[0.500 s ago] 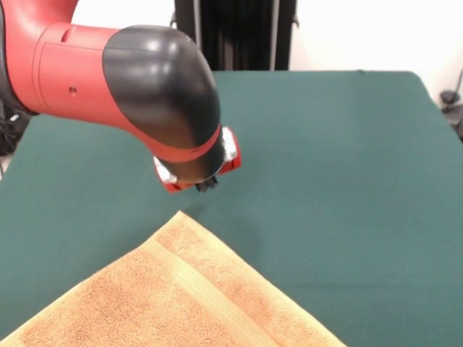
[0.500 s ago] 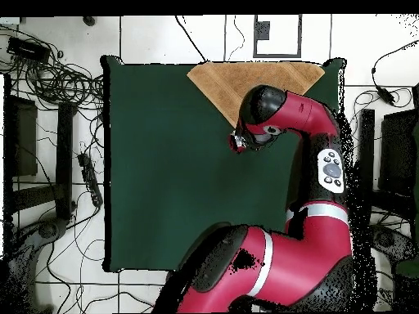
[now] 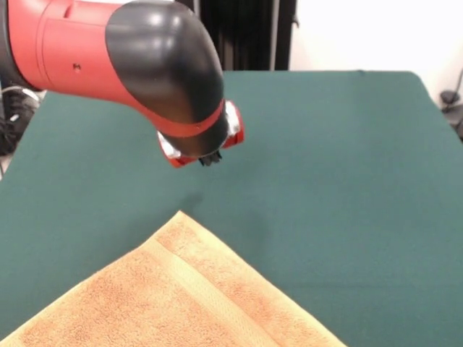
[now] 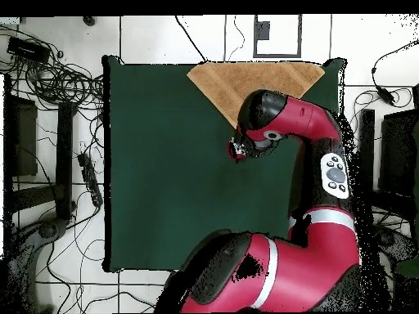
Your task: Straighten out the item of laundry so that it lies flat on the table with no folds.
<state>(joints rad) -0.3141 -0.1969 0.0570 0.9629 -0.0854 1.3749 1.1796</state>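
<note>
The orange-tan terry towel lies on the dark green table at the near edge of the front view, one corner pointing toward the robot, a paler woven band running across it. In the overhead view the towel sits at the table's top edge, partly covered by the arm. My gripper hangs well above the table a short way beyond the towel's corner, not touching it. In the overhead view the gripper shows below the towel's point. Its tips are mostly hidden under the wrist.
The red and black arm fills the upper left of the front view. In the overhead view cables and a power strip lie on the floor left of the table, and equipment stands at the right.
</note>
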